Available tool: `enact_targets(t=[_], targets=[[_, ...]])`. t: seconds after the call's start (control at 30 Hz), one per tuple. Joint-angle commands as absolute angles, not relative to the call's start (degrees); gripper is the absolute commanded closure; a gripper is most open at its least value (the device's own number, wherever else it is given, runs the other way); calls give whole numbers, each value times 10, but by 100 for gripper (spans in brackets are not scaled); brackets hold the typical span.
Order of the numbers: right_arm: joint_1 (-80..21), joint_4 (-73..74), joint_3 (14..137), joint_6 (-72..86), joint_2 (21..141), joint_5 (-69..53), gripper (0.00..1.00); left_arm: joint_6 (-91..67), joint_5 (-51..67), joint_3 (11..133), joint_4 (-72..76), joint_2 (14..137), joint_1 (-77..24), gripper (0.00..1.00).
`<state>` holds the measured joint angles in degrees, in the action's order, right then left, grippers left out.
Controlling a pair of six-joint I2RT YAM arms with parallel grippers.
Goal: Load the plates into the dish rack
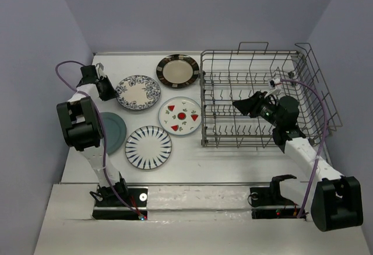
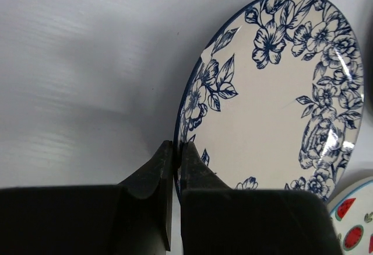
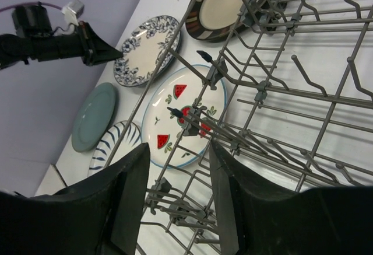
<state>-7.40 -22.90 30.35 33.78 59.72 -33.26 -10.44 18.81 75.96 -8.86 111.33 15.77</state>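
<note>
Counter (image 1: pixel 233 170): white. 5 plates on its left half, dish rack (image 1: pixel 250 51) on its right half. All 5 plates lie outside the rack.

Plates:
- Brown-rimmed plate (image 1: pixel 178 70): close to the far edge, just beside the rack's far-left corner.
- Flowered plate (image 2: pixel 280 103): blue on white, left of the brown-rimmed one, toward the far-left corner.
- Watermelon plate (image 1: pixel 180 115): mid-counter, just beside the rack's left wall.
- Striped plate (image 1: pixel 148 147): nearest the near edge, between the watermelon plate and the teal one.
- Teal plate (image 1: pixel 115 132): by the left edge, partly hidden under the left arm.

Left gripper (image 2: pixel 176 150): at the left rim of the flowered plate. The 2 fingers are pinched almost together, with the plate's dark blue rim running up between them. The grip is on the rim only. Cannot tell whether that side of the plate is raised off the counter.

Right gripper (image 3: pixel 178 150): inside the rack, over the rows of upright tines, pointing toward the rack's left wall. Its fingers are partly open with nothing held. Between them only rack wire shows, and through the wire the watermelon plate.

The 2 grippers are well apart, with the rack's left wall between them.
</note>
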Motion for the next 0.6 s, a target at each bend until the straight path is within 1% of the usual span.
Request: enact_targets(t=[0.0,0.03,0.07,0.1,0.17,0.2,0.23,0.3,0.33,0.43,0.57], targets=[[-91,-229,336,319,591,-329,46,-114,140,730,-118,998,162,94],[-91,-229,337,316,595,-329,43,-122,155,724,-113,979,161,94],[-91,-227,339,314,598,-329,37,-131,166,709,-98,963,162,94],[-98,-226,341,312,603,-329,34,-141,177,701,-88,925,162,94],[-106,-222,350,305,620,-338,30,-172,211,675,-62,887,161,94],[-114,-222,352,304,626,-343,25,-183,221,664,-51,848,161,94],[-119,-222,358,301,634,-354,23,-203,237,643,-31,827,159,94],[-128,-222,362,300,641,-367,19,-218,242,625,-14,786,153,94],[-137,-221,366,298,644,-374,15,-225,248,616,-6,747,143,94],[-142,-219,378,299,650,-409,11,-251,257,592,29,680,120,94],[-142,-208,410,307,651,-433,8,-293,268,557,81,615,101,94]])
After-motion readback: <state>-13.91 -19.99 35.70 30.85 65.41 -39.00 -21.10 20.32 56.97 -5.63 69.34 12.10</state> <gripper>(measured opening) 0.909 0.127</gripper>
